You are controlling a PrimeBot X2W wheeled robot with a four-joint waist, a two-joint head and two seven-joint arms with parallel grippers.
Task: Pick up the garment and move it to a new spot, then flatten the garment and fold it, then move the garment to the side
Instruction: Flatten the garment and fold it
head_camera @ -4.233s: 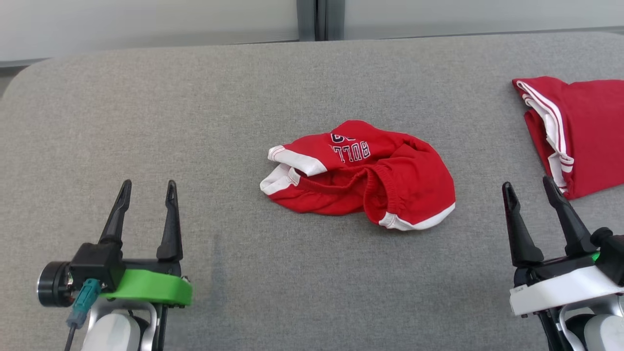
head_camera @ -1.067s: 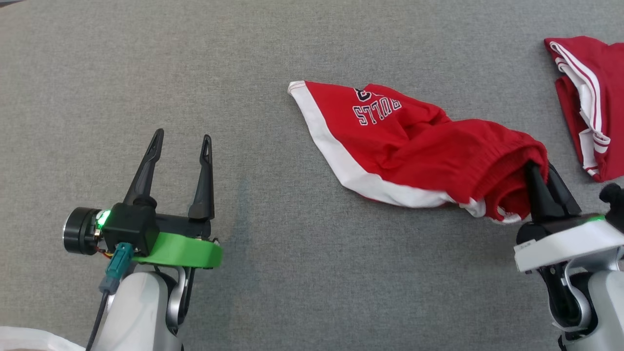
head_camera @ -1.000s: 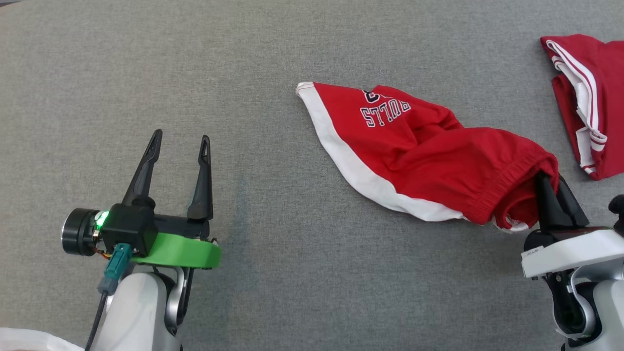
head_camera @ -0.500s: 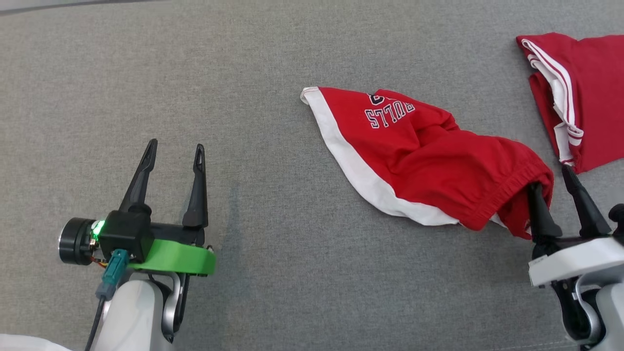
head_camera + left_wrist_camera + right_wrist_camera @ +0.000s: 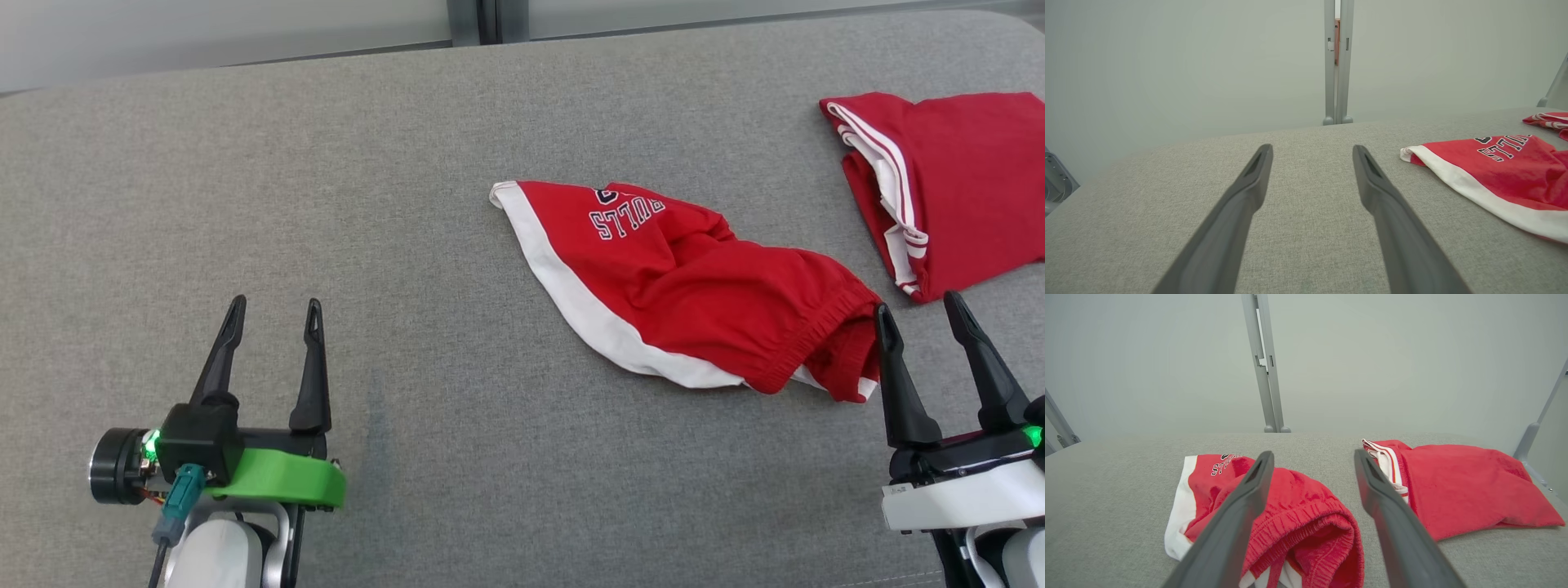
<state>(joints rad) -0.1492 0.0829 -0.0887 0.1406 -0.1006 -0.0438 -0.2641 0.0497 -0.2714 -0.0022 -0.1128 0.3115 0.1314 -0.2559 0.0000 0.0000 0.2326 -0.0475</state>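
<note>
The garment (image 5: 686,278) is a pair of red shorts with white trim and dark lettering, lying stretched out at centre right of the grey table (image 5: 408,163). Its elastic waistband (image 5: 1306,535) is bunched at the near right end. My right gripper (image 5: 916,314) is open just off that end, holding nothing, with its left finger (image 5: 1237,514) over the waistband. In the left wrist view the garment (image 5: 1494,171) lies to the right. My left gripper (image 5: 272,305) is open and empty at the lower left, well away from the shorts.
A second red garment (image 5: 939,180) with white stripes lies folded at the far right, close to my right gripper (image 5: 1312,457). A pale wall with a grey upright post (image 5: 1336,61) stands behind the table's far edge.
My right gripper opened and let go of the waistband, then drew back slightly toward me. The garment now rests on the table. The head camera tilted up, showing the far edge.
</note>
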